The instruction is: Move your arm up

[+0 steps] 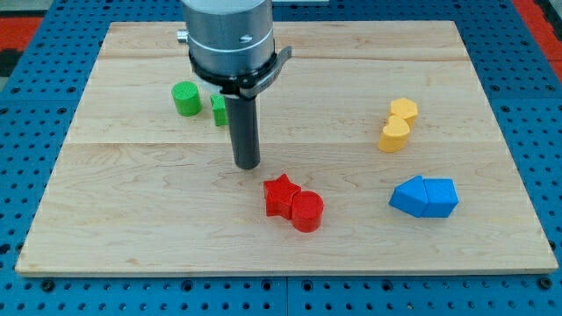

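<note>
My tip (248,164) rests on the worktop (132,219), apart from every block. Red star (281,194) and red cylinder (307,211) lie just toward the view's bottom-right. Green cylinder (185,98) sits upper-left; a second green block (219,110) is half hidden behind my rod, shape unclear. No claw fitted.

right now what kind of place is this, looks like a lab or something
Probably a robotics lab bench. A wooden board lies on a blue pegboard with rows of holes, small coloured blocks sit in pairs, such as the red star and red cylinder, and my tip stands just above them.
</note>
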